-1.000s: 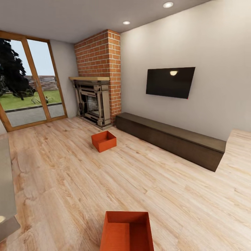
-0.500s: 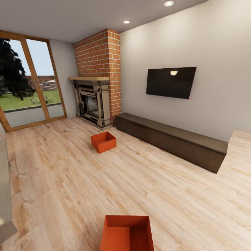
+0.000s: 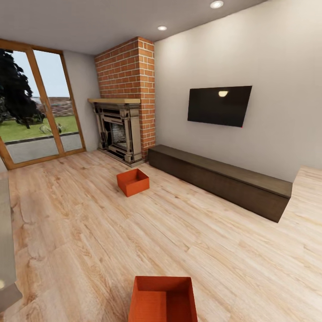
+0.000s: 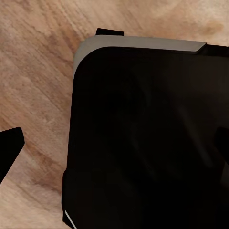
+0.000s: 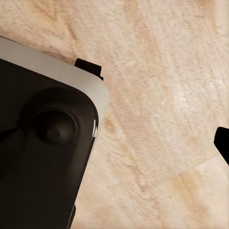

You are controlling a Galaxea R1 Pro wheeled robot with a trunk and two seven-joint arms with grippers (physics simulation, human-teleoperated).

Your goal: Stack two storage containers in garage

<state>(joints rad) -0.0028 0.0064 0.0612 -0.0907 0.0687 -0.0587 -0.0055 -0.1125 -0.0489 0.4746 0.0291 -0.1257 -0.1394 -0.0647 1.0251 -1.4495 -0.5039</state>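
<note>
While the near storage container [image 3: 163,298] sits close ahead on the plank floor [image 3: 80,232], approach squarely, both arms low (gripper states: cannot tell).

The left wrist view shows the robot's base [image 4: 143,138] as a large matte black slab with rounded corners, edged by a pale grey band along one side and a thin white line at one corner. In the right wrist view the same black body carries a round domed knob [image 5: 57,126] and a grey rim. Small black finger tips [image 4: 9,148] poke in at the frame edges.
</note>
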